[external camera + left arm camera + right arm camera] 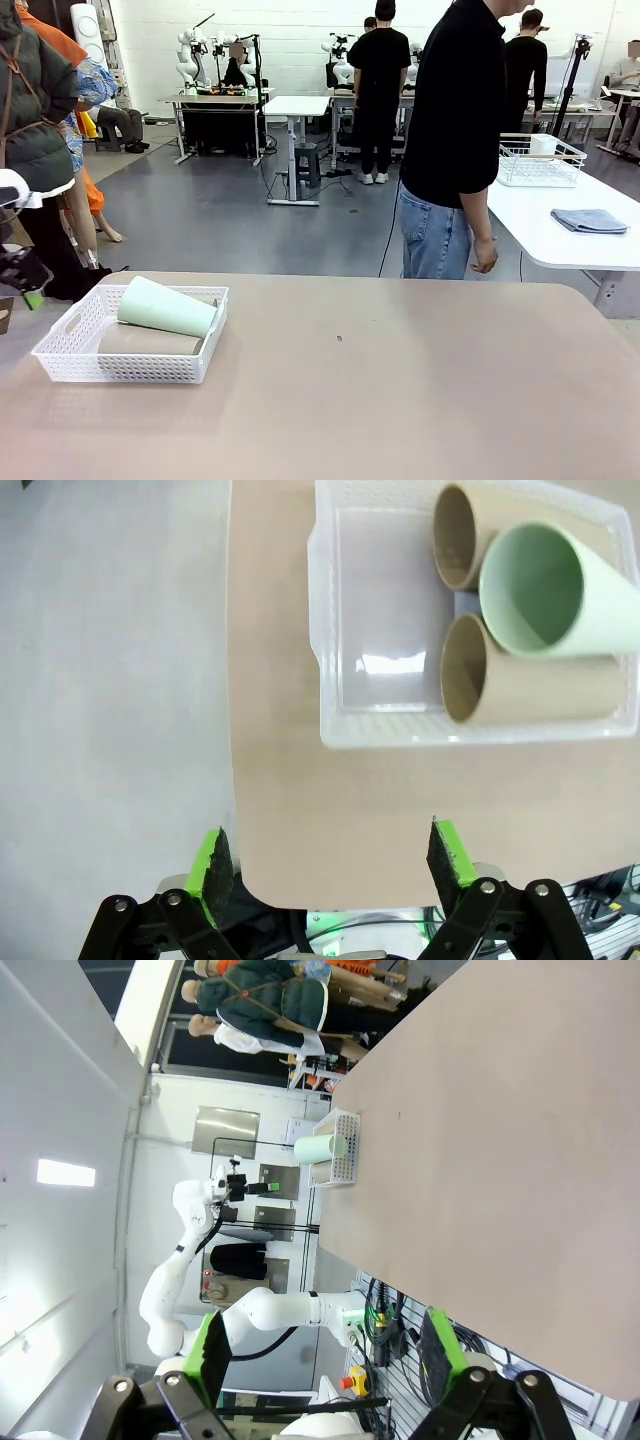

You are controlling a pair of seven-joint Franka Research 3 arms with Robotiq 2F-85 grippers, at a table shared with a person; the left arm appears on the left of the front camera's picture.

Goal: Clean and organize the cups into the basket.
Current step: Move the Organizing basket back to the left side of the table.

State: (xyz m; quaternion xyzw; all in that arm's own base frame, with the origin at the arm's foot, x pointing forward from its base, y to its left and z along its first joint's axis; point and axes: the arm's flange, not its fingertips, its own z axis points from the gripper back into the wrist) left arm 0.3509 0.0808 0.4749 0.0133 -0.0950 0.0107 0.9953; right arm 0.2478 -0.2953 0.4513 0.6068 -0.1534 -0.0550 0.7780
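The basket (70, 345) sits at the far left of the table (400, 380). Inside it lie the cups: a green cup (165, 307) on top and two brown cups (530, 685) under it. All three lie on their sides, long way running left to right, with their open mouths turned to the left.

The left gripper (330, 865) is the nearer one. It hangs over the table's left edge, spread wide and holding nothing, and the cup mouths face it.

The right gripper (325, 1355) is far off at the right side, also spread wide and holding nothing.

I think the cups are all in now.
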